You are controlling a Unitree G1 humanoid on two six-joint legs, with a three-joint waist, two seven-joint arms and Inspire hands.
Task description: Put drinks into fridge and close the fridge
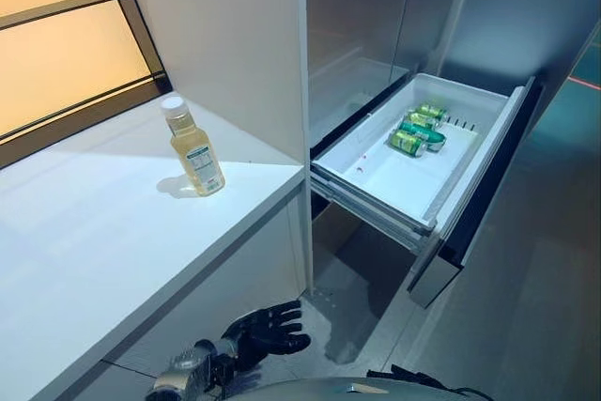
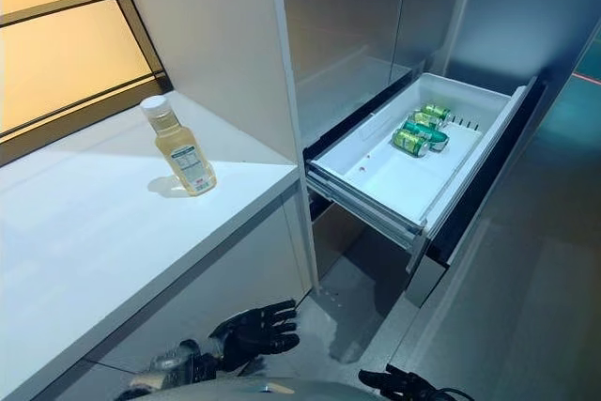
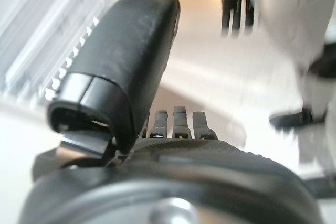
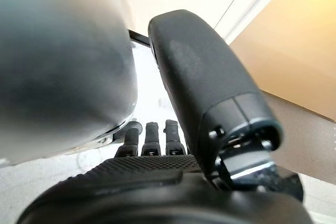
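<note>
My left robot hand (image 1: 268,328) hangs low beside the white surface (image 1: 103,232), fingers relaxed and spread, holding nothing; my right robot hand (image 2: 399,384) sits low too, equally loose and empty. The clear plastic bottle of pale yellow drink with a white cap (image 1: 193,147) stands upright on that surface, near its edge, within easy reach. The white fridge drawer (image 1: 390,180) stands pulled out, green cans (image 1: 418,129) lying at its far end, leaving room in front. Grey floor (image 1: 526,307) lies below.
</note>
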